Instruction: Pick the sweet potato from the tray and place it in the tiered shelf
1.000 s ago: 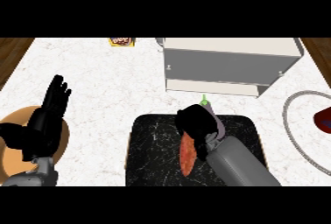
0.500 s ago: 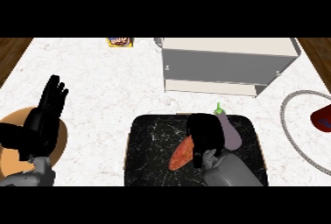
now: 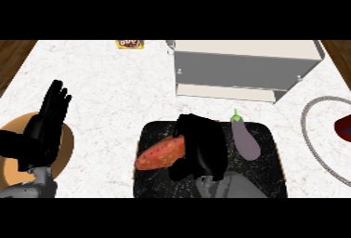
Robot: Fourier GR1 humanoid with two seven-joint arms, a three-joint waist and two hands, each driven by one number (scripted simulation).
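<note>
The orange sweet potato [image 3: 159, 155] lies slanted on the left half of the black tray [image 3: 269, 173]. My right hand [image 3: 202, 148] sits over its right end, with fingers and thumb curled round it, so that end is hidden. The white tiered shelf [image 3: 240, 65] stands beyond the tray at the back of the counter. At the far left my left hand [image 3: 42, 126] rests open with fingers up, holding nothing.
A purple eggplant [image 3: 244, 138] lies on the tray just right of my right hand. A tan round board [image 3: 67, 139] sits under my left hand. A grey-rimmed plate [image 3: 310, 139] with a red item [image 3: 343, 128] is at the right edge. A snack packet [image 3: 129, 44] lies at the back.
My right hand has come down and nearer on the tray and closed on the sweet potato. The potato has swung from upright to slanted, pointing left. The left hand has stayed still.
</note>
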